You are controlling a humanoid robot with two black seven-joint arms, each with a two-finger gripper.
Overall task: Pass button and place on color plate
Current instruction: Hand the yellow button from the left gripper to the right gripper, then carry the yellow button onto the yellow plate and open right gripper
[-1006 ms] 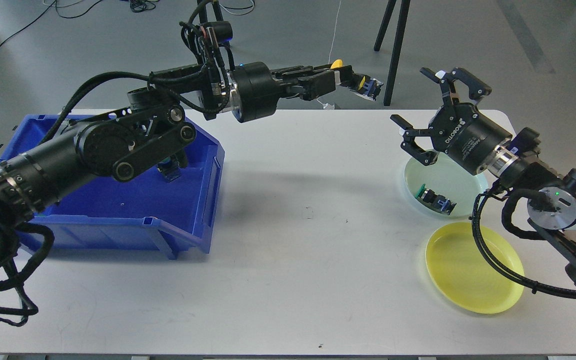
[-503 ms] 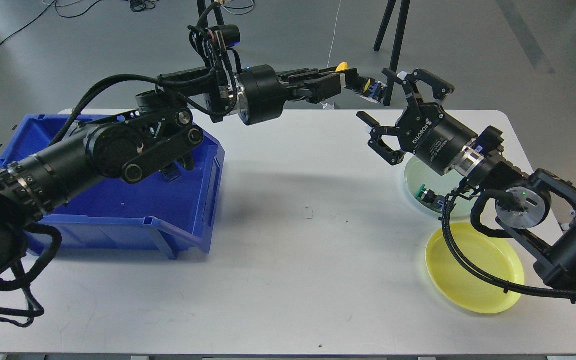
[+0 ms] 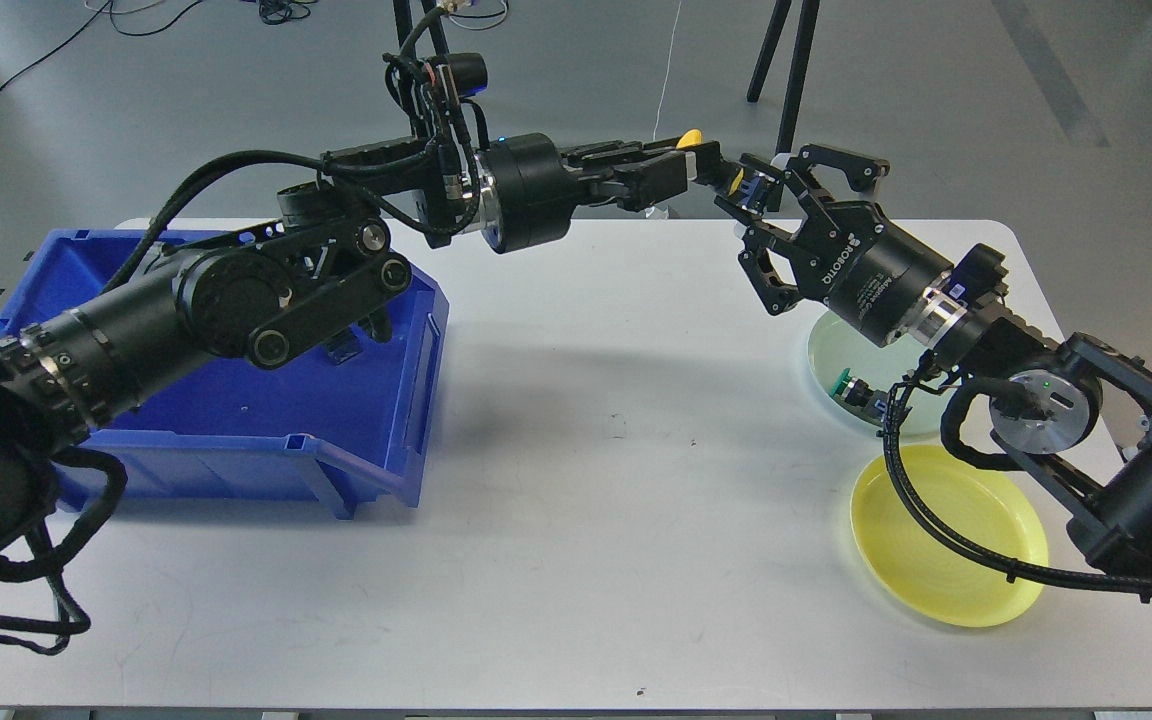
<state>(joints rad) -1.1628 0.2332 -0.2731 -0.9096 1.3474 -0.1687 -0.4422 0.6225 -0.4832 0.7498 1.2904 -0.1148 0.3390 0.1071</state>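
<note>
My left gripper [image 3: 714, 170] is shut on a yellow-capped button with a blue base [image 3: 742, 184] and holds it high over the table's far edge. My right gripper [image 3: 754, 190] is open, with its fingers on either side of that button's blue end; I cannot tell whether they touch it. The yellow plate [image 3: 946, 540] lies empty at the front right. The pale green plate [image 3: 836, 345] lies behind it, partly hidden by my right arm, and holds a green-capped button [image 3: 861, 390].
A blue bin [image 3: 236, 430] stands at the left under my left arm, with another button part [image 3: 341, 347] showing inside. Black tripod legs [image 3: 786, 80] stand behind the table near both grippers.
My right gripper has moved up and left from above the green plate until its open fingers surround the button. My left gripper has moved slightly right with the button.
</note>
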